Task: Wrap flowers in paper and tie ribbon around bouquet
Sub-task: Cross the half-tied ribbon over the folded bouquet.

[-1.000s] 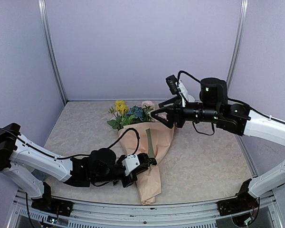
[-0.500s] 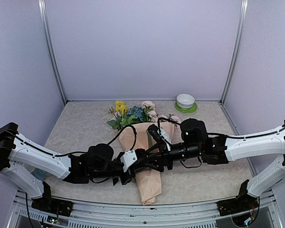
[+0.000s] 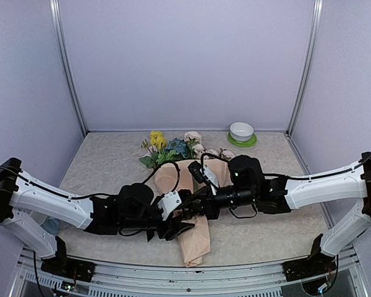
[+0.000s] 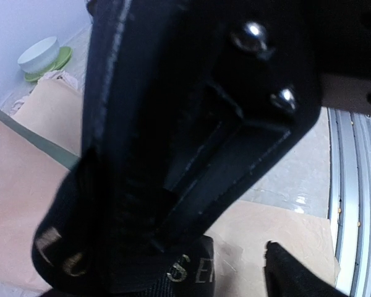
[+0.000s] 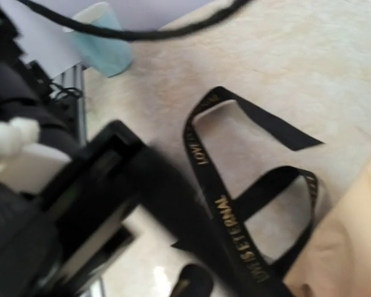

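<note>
The bouquet lies on the table with the flowers (image 3: 170,147) at the far end and the peach paper (image 3: 195,238) cone pointing toward me. A green strip (image 4: 31,137) runs along the paper. Both grippers meet tip to tip over the cone's middle. My right gripper (image 3: 187,206) is shut on the black ribbon (image 5: 226,213), which has gold lettering and loops loosely over the table beside the paper. My left gripper (image 3: 180,218) stands open around the right gripper's tip; one left fingertip (image 4: 294,275) shows apart over the paper. The ribbon (image 4: 188,272) hangs below the right gripper's tip.
A white bowl (image 3: 242,131) on a green saucer sits at the back right. A teal cup (image 5: 102,40) stands near the left arm by the metal frame rail. Purple walls enclose the table on three sides.
My right arm swung down from above the flowers to the cone's middle and closed on the ribbon. The left gripper, shut before, has opened there.
</note>
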{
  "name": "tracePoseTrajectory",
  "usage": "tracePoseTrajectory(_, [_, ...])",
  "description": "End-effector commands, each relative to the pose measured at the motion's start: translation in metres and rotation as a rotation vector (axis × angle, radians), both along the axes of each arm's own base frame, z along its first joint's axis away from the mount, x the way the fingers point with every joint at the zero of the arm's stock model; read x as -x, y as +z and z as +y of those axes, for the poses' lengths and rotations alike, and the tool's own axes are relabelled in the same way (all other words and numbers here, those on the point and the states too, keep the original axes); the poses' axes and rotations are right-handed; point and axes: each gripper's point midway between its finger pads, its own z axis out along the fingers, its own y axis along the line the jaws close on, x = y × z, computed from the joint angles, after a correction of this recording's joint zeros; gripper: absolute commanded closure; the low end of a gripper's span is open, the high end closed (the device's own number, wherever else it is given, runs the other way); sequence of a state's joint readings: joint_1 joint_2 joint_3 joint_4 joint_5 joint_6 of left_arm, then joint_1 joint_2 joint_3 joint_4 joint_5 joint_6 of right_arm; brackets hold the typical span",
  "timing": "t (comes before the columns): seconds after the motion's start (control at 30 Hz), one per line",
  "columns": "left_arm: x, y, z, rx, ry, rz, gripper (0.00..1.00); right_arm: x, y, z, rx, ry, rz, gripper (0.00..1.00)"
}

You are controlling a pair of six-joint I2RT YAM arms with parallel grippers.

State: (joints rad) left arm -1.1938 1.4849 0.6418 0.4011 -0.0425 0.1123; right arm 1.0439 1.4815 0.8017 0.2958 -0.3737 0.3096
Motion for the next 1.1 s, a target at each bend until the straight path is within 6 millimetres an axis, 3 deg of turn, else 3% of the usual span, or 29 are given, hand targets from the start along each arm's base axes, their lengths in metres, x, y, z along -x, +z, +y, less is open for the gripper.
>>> tracePoseTrajectory(0.0, [-0.013, 0.006, 0.015, -0.079, 0.144, 0.114, 0.02, -0.016, 0.007, -0.006, 0.004, -0.088, -0.006, 1.0])
tracePoseTrajectory(0.13, [-0.033, 0.023, 0.045, -0.04, 0.306, 0.211, 0.01, -0.017, 0.006, -0.006, 0.003, -0.089, -0.002, 1.0])
tracePoseTrajectory(0.23, [-0.073, 0.024, 0.096, 0.028, 0.578, 0.326, 0.01, -0.021, 0.004, -0.004, 0.02, -0.091, 0.0, 1.0])
tracePoseTrajectory(0.37, [-0.121, -0.022, 0.198, 0.043, 1.001, 0.469, 0.01, -0.015, 0.009, 0.0, -0.002, -0.043, -0.01, 1.0])
tracePoseTrajectory(0.43, [-0.129, -0.052, 0.242, 0.009, 1.16, 0.527, 0.01, -0.013, 0.012, 0.001, -0.014, -0.035, -0.012, 1.0])
tracePoseTrajectory(0.5, [-0.128, -0.08, 0.267, -0.03, 1.246, 0.595, 0.01, -0.013, 0.013, 0.001, -0.017, -0.032, -0.014, 1.0])
tracePoseTrajectory(0.63, [-0.114, -0.112, 0.279, -0.071, 1.3, 0.677, 0.02, -0.01, 0.009, 0.001, -0.011, -0.015, -0.009, 1.0])
tracePoseTrajectory(0.73, [-0.105, -0.121, 0.282, -0.076, 1.309, 0.7, 0.1, -0.01, 0.006, 0.002, -0.002, -0.009, -0.009, 1.0])
tracePoseTrajectory(0.8, [-0.1, -0.124, 0.283, -0.074, 1.303, 0.712, 0.27, -0.01, 0.006, 0.002, 0.001, -0.003, -0.01, 1.0])
tracePoseTrajectory(0.83, [-0.097, -0.126, 0.282, -0.072, 1.295, 0.723, 0.43, -0.01, 0.005, 0.002, 0.003, -0.004, -0.013, 1.0])
tracePoseTrajectory(0.93, [-0.089, -0.13, 0.278, -0.059, 1.258, 0.76, 0.74, -0.012, 0.006, 0.001, 0.003, -0.009, -0.016, 1.0])
tracePoseTrajectory(1.03, [-0.083, -0.128, 0.271, -0.043, 1.214, 0.789, 0.99, -0.014, 0.006, 0.001, 0.004, -0.015, -0.009, 1.0])
tracePoseTrajectory(1.07, [-0.082, -0.125, 0.269, -0.029, 1.199, 0.794, 1.0, -0.014, 0.005, 0.001, 0.004, -0.015, -0.005, 1.0])
